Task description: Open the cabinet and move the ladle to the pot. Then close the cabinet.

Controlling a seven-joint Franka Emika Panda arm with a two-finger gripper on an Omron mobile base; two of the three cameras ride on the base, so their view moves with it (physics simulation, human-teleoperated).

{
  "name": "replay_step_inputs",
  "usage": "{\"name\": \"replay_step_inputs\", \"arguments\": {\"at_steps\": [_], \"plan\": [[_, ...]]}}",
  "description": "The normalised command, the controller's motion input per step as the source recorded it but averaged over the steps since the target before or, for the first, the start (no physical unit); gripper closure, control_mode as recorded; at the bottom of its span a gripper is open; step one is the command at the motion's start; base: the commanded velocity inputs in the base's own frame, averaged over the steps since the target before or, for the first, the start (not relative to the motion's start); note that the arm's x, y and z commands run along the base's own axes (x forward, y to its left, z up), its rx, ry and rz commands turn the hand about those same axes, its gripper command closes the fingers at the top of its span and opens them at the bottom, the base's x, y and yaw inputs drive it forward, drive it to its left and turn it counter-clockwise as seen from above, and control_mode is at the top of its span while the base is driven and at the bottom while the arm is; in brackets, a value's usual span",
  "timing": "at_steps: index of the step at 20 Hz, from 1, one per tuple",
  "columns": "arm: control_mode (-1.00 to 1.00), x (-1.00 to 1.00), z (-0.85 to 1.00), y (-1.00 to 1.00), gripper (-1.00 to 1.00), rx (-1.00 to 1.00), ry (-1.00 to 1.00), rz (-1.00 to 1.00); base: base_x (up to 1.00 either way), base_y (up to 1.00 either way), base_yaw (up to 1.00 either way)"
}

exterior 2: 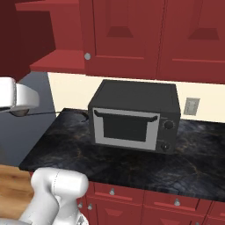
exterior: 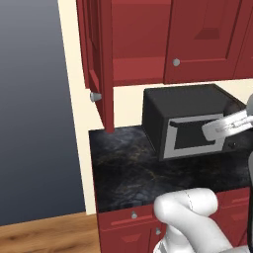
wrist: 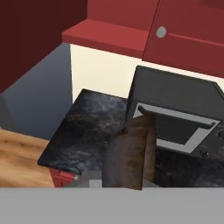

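The cabinet [exterior: 138, 44] hangs above the counter with its left door [exterior: 96, 59] swung open toward me and its right door [exterior: 202, 39] shut. The open compartment's red floor [wrist: 109, 37] is bare. A brown, weathered ladle [wrist: 131, 153] rises from the bottom of the hand view, close to the camera, with the gripper shut on it. My gripper [exterior: 206, 131] hovers at the right in front of the microwave, pointing forward, above the counter. The pot is out of view.
A black microwave [exterior 2: 132, 116] with a grey-framed door stands on the dark marble counter [exterior: 128, 168]. Red drawer fronts [exterior 2: 145, 197] run below. The counter ends at the left, beside a cream wall [exterior: 74, 99] and wood floor [exterior: 44, 234].
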Motion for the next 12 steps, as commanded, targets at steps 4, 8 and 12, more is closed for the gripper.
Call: {"name": "replay_step_inputs", "arguments": {"at_steps": [4, 8, 12], "plan": [[1.00, 0.00, 0.00, 0.00, 1.00, 0.00, 0.00, 0.00, -0.90, 0.00, 0.00], [1.00, 0.00, 0.00, 0.00, 1.00, 0.00, 0.00, 0.00, -1.00, 0.00, -0.01], [1.00, 0.00, 0.00, 0.00, 1.00, 0.00, 0.00, 0.00, -0.97, 0.00, 0.00]]}}
